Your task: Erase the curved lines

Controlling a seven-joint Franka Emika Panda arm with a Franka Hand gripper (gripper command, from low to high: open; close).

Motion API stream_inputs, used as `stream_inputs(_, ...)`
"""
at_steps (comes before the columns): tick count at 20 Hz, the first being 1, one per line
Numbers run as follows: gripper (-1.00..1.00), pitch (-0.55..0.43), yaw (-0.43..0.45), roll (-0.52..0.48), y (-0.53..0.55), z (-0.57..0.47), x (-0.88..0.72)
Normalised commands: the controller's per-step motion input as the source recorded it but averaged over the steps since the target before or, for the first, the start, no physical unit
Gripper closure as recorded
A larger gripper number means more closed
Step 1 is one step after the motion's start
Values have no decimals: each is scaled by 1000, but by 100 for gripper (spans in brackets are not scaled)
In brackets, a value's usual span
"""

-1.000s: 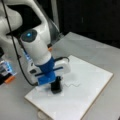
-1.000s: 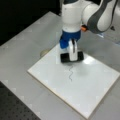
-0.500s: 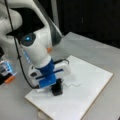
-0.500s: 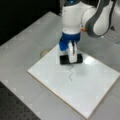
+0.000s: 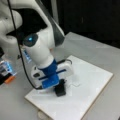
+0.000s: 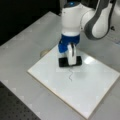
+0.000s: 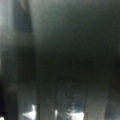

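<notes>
Thin grey wavy curve lines (image 6: 70, 75) just beside eraser (image 6: 70, 61), jaws clamped on it.

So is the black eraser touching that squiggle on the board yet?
Touching. In a front view, the eraser's edge reaches the top of the squiggle. The gripper holds the eraser.

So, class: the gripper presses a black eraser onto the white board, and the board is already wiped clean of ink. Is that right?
Not quite. The gripper does press the black eraser onto the white board, but a front view shows the curve lines still on it, beside the eraser.
</notes>
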Motion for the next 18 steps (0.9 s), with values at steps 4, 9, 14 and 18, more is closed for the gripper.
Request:
stream_inputs(4, 100, -131, -103, 25, 265, -346, -85)
stream_inputs(9, 100, -126, -147, 32, 352, -337, 5)
stream_inputs(14, 100, -115, -191, 33, 350, -329, 70)
stream_inputs(18, 100, -115, -216, 37, 337, -364, 183)
